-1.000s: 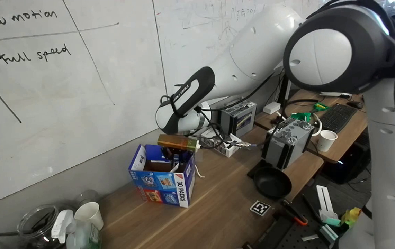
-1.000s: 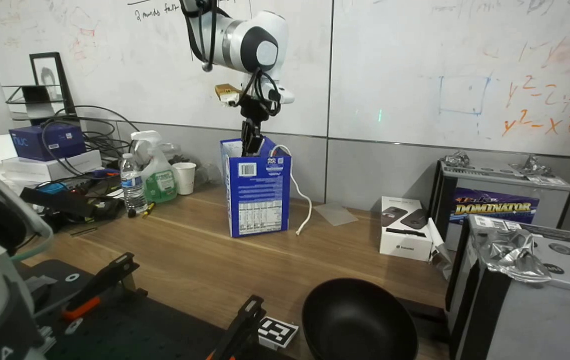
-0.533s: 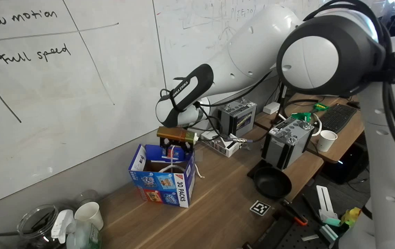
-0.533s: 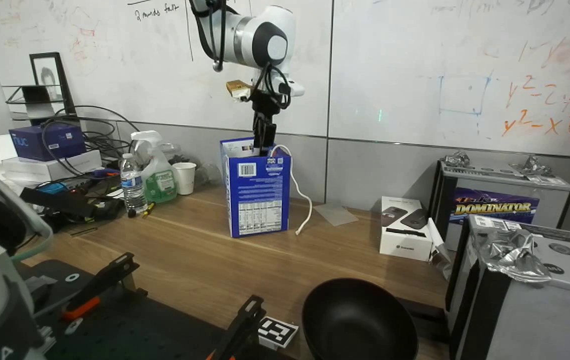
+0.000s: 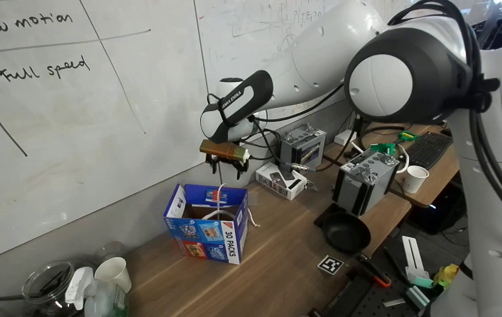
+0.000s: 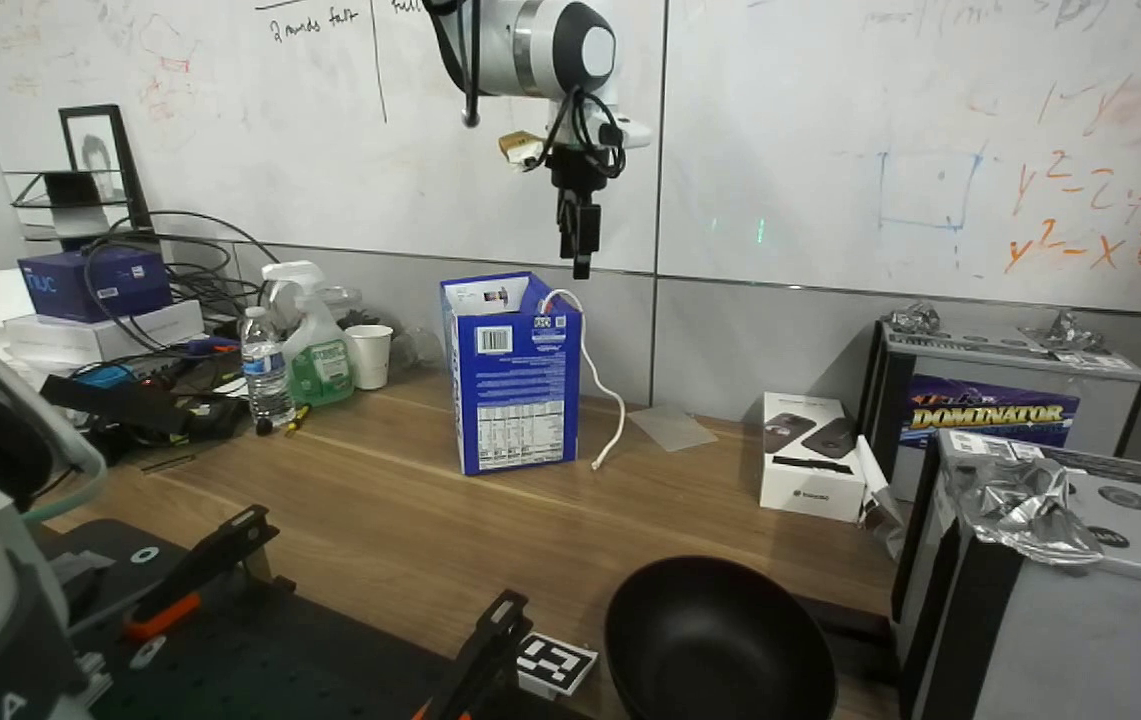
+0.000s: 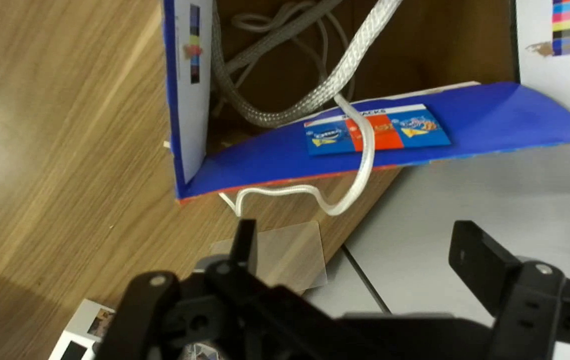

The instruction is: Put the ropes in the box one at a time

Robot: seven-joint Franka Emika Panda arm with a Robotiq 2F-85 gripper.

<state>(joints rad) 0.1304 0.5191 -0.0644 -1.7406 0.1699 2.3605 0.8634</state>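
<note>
While rope point(image 7: 368, 142) drapes over, the box point(image 5: 204, 239) reads "30 PACKS".

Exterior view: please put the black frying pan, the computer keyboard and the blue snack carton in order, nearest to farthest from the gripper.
1. Blue snack carton: closest, lower than the gripper.
2. Black frying pan: to the picture's right, also lower.
3. Computer keyboard: farthest, further right, in the background.

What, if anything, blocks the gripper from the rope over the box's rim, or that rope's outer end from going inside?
Nothing visible stands between the open gripper and the white rope where it arches. Between its outer end and the inside stands one wall of the blue box; the top is open.
</note>
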